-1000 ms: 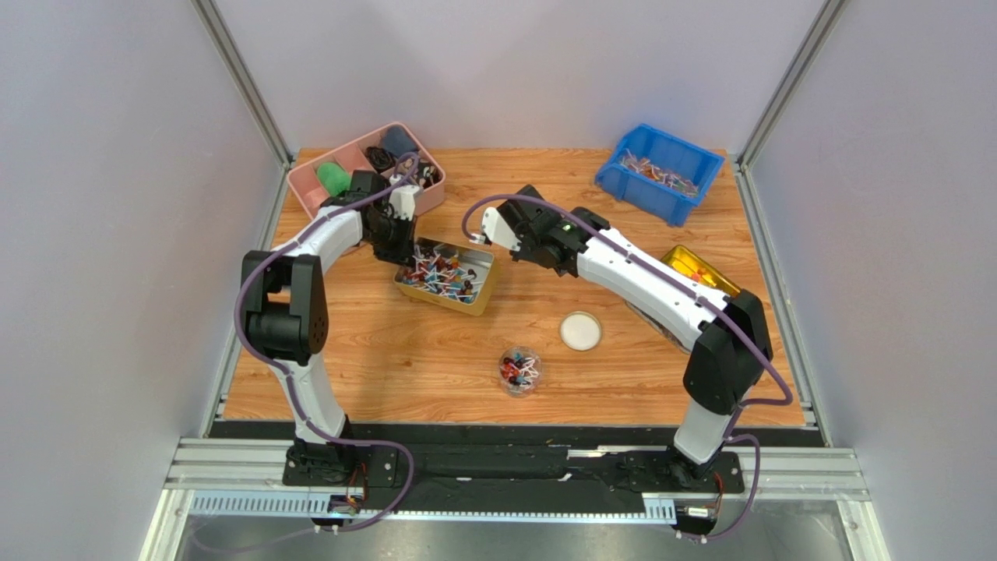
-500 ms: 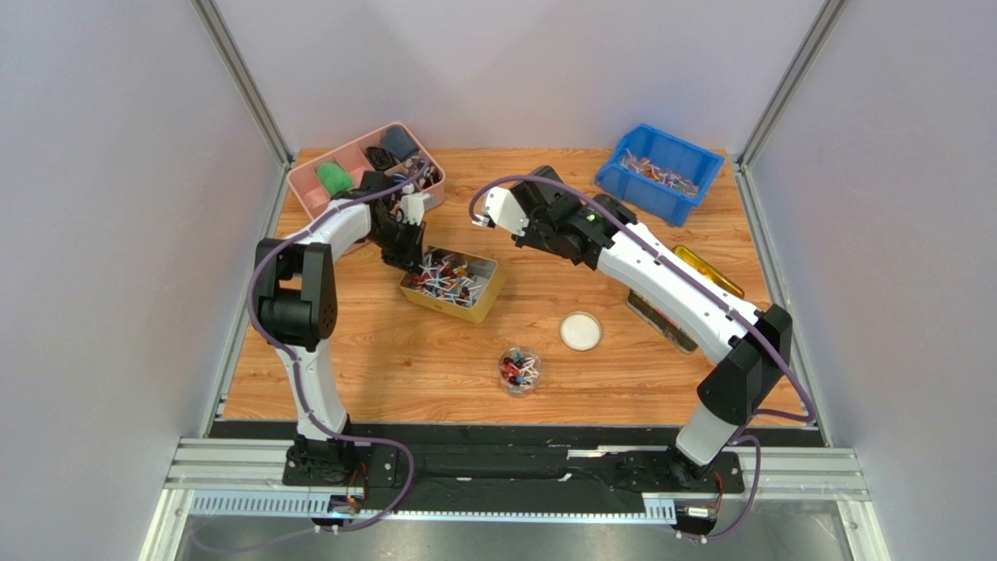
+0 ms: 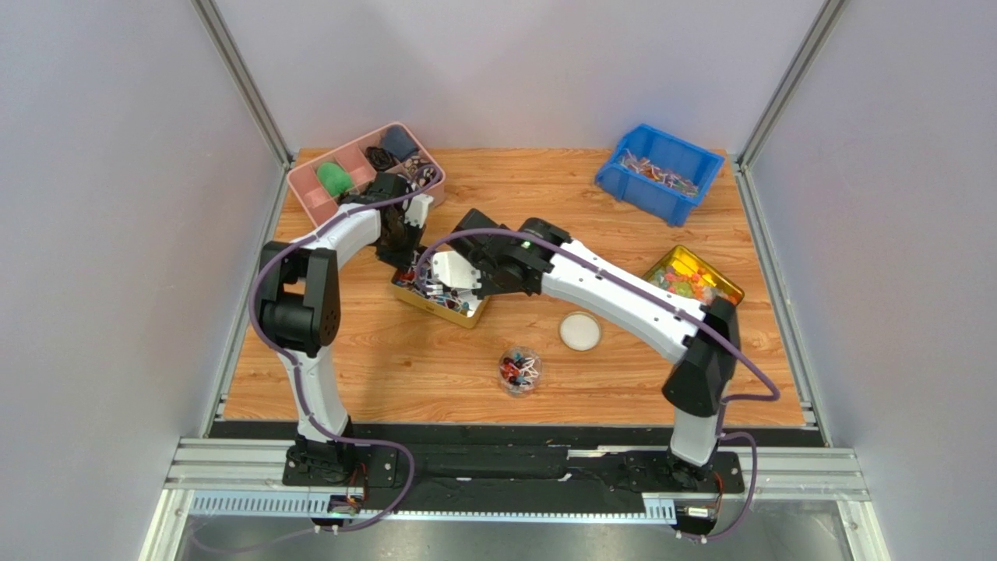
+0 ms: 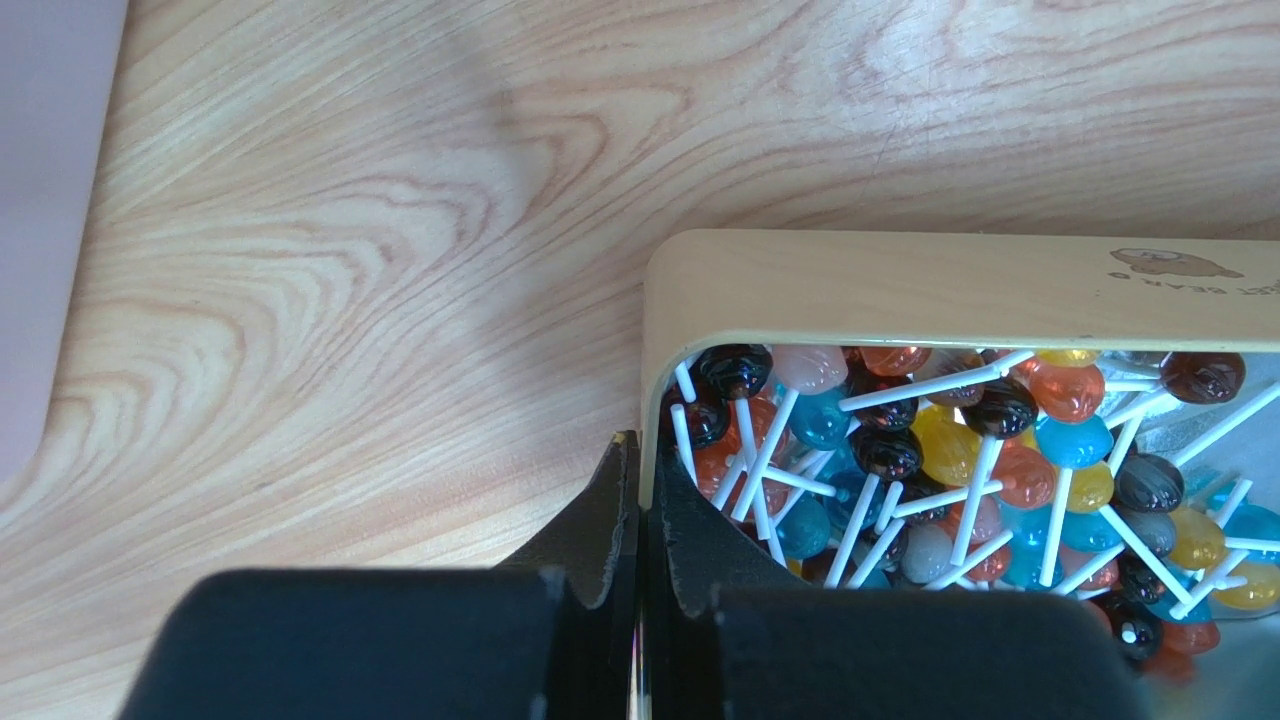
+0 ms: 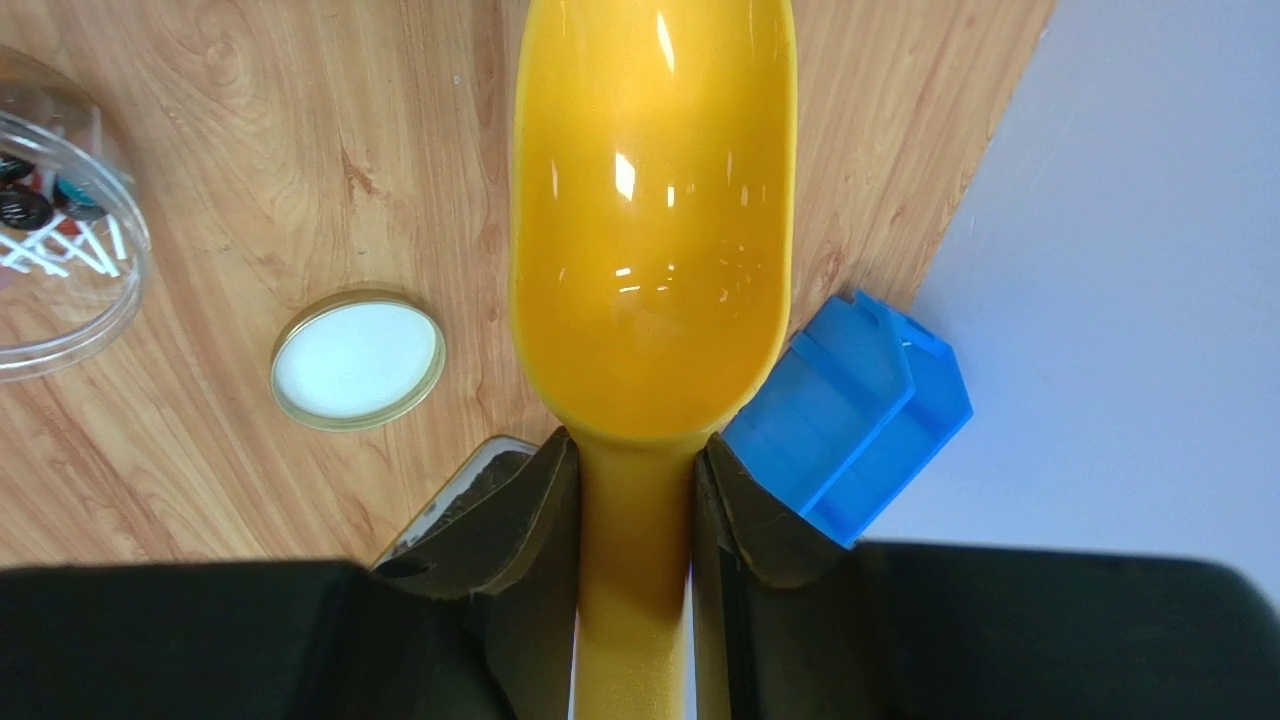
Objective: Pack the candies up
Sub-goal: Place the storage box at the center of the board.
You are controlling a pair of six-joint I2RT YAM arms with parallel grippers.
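While the left gripper (image 4: pixel 643 503) pinches the box (image 4: pixel 902 285) by its side wall near a corner, jaws pressed onto the thin wall with one inside and one outside, I have the right gripper (image 5: pixel 634 495) clamped on the handle of the yellow scoop (image 5: pixel 649 225). Its bowl shows empty on the wrist view. From above, that arm reaches over the box, so I judge I am about to dig in.

The candies (image 4: pixel 962 450) are small lollipops on thin white sticks, heaped in the box in orange, blue, yellow and dark colours. A few lie in the clear jar (image 5: pixel 90 323) nearer the arms, with its lid (image 5: pixel 356 360) beside it on the table (image 4: pixel 301 225).

I expect them to be light and hard, with glossy heads that roll and slip off each other. The sticks cross every which way, so the heap will likely tangle and come up in clumps, or snag on the scoop's lip and spill. Pinching one by its stick would be fiddly. Sliding the scoop low under the pile, away from the left jaws, looks the better hold. The box looks light too and would skid under the push, which is why the left grip on its wall matters. I would tip slowly at the jar, since long sticks may bridge its mouth.
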